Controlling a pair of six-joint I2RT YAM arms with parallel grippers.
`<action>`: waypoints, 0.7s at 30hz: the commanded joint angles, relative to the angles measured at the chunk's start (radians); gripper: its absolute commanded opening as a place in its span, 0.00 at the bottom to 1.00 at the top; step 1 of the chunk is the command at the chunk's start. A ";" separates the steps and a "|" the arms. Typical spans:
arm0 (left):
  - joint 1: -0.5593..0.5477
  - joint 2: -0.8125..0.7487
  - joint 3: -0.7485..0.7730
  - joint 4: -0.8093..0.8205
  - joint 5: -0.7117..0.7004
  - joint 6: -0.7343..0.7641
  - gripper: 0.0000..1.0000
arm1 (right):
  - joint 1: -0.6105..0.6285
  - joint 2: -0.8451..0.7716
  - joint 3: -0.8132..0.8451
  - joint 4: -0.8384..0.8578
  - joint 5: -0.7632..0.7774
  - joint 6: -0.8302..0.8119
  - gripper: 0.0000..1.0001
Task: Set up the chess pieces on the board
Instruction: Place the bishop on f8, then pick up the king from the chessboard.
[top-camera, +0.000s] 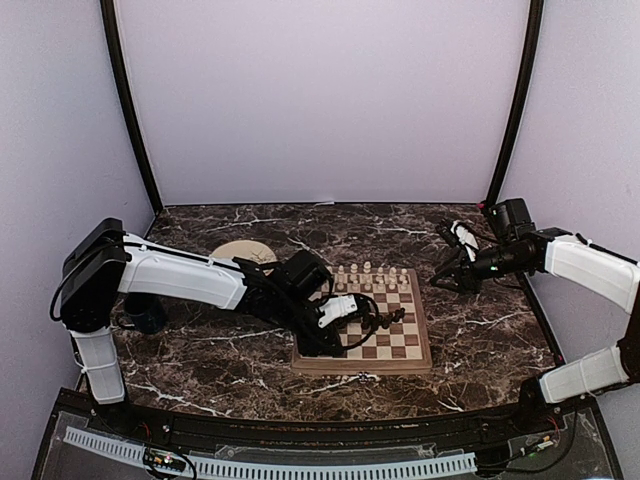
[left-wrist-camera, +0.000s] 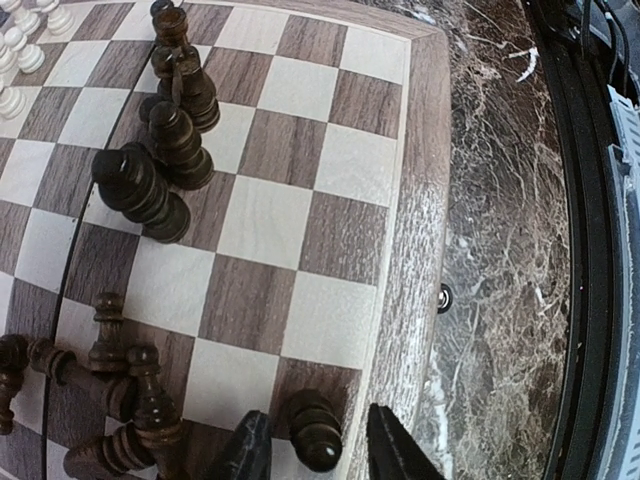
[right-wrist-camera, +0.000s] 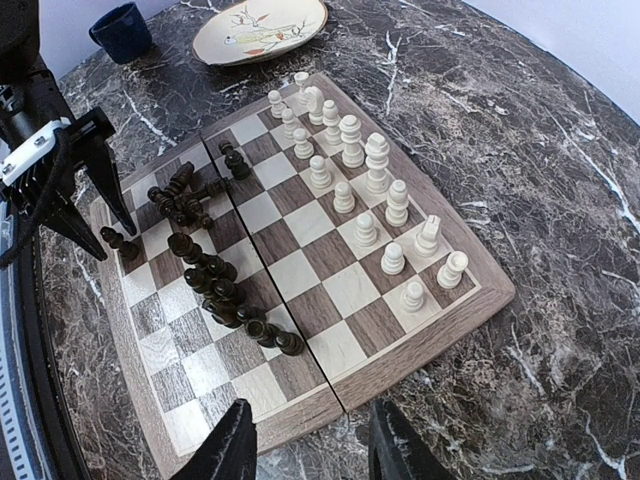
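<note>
Turned dark pieces (left-wrist-camera: 160, 150), several toppled, on glossy checkered wooden board (left-wrist-camera: 330, 170); left gripper (left-wrist-camera: 317, 415), fingers cropped, parted, seemingly straddling one pawn (left-wrist-camera: 318, 445); right gripper (right-wrist-camera: 312, 408) likewise parted.

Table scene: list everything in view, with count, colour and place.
board: one, light and dark brown squares with a tan border, middle of the table
pale pieces: about sixteen, cream, upright in two rows along the board's far side
dark pieces: count unclear because they overlap, dark brown, some upright and some toppled, on the board's near half
plate: one, cream with a painted motif, beyond the board's far left corner
mug: one, dark blue, beside the plate
table: one, dark veined marble, under everything
left gripper: one, black fingers, open astride a lying dark piece at the board's near edge
right gripper: one, black fingers, open and empty, off the board's right side
</note>
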 joint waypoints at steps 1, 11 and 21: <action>-0.003 -0.004 0.018 -0.004 -0.014 -0.008 0.37 | -0.005 0.009 -0.001 0.015 -0.003 -0.006 0.39; -0.001 -0.134 0.045 0.007 -0.024 -0.010 0.48 | -0.005 0.012 0.010 0.013 -0.002 -0.005 0.39; 0.135 -0.334 0.066 0.128 -0.394 -0.104 0.99 | 0.030 0.087 0.263 -0.155 -0.017 -0.058 0.39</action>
